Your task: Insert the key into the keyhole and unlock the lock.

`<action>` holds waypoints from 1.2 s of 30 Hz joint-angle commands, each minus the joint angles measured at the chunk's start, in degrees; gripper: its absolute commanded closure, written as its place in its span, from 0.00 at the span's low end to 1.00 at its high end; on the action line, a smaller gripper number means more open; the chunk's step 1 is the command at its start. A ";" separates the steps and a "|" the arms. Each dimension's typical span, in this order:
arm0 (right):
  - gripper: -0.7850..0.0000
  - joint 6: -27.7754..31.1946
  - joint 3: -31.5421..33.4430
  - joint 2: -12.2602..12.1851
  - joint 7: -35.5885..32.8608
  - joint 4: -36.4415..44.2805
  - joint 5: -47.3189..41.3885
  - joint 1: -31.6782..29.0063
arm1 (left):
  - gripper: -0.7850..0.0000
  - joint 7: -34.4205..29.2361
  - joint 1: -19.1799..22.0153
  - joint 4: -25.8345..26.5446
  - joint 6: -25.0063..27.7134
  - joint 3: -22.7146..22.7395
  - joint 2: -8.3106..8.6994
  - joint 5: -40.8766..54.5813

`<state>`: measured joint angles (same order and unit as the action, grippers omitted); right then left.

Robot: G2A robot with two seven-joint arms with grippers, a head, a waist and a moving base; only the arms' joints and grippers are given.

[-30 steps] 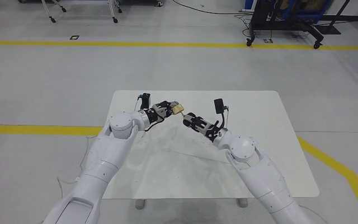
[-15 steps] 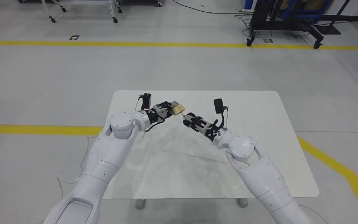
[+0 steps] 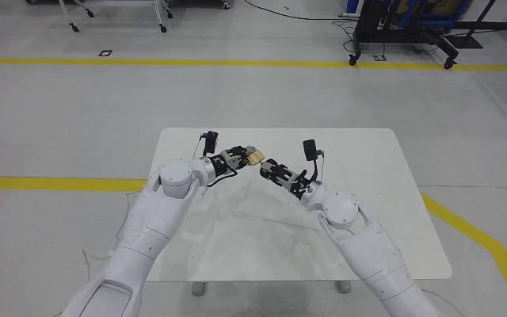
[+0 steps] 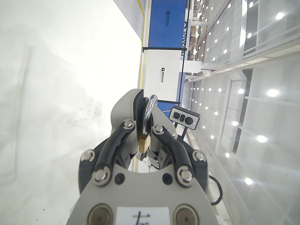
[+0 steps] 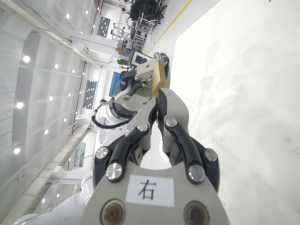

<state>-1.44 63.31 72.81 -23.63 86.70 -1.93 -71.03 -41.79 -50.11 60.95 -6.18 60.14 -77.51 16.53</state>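
Vs. 1 s ago the table (image 3: 372, 158) is same, but both arms came a bit closer together over its middle-rear part. L gripper (image 4: 146, 118) w/ the lock (image 5: 158, 78) shifted slightly toward the R side. The gap to R gripper (image 5: 160, 94) looks smaller in top view.

L gripper is clamped on the brass lock and holds it in the air above the table. The shackle (image 4: 150, 105) end is away from R gripper. R gripper has its fingers pressed narrow, nearly together, and the tips are touching the lock's lower end.

Hard to tell: the key can't be made out, as the R pads (image 5: 161, 108) cover that spot. The keyhole is also hidden behind those tips. In top view the lock is too small for any detail.
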 commanded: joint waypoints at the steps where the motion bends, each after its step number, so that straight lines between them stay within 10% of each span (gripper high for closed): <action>1: 1.00 -0.20 -0.04 0.02 0.28 0.13 0.31 -0.09 | 1.00 -0.12 -0.05 0.07 0.00 -0.07 -0.02 0.08; 18: 1.00 -1.44 -1.21 0.50 4.66 1.61 4.03 -0.87 | 1.00 -0.63 0.00 -0.69 -1.21 0.44 -0.19 2.87; 21: 0.70 -1.54 -1.11 0.56 4.78 1.78 3.96 -0.99 | 1.00 -0.60 0.15 -0.89 -1.46 0.51 -0.20 3.05; 36: 0.78 -1.10 0.20 0.52 3.48 2.77 3.48 -1.91 | 1.00 0.59 0.33 -1.61 -1.41 1.13 -0.24 3.93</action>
<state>-2.52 63.47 73.32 -20.08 89.47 1.58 -72.93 -41.28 -49.74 59.34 -7.66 61.22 -77.76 20.43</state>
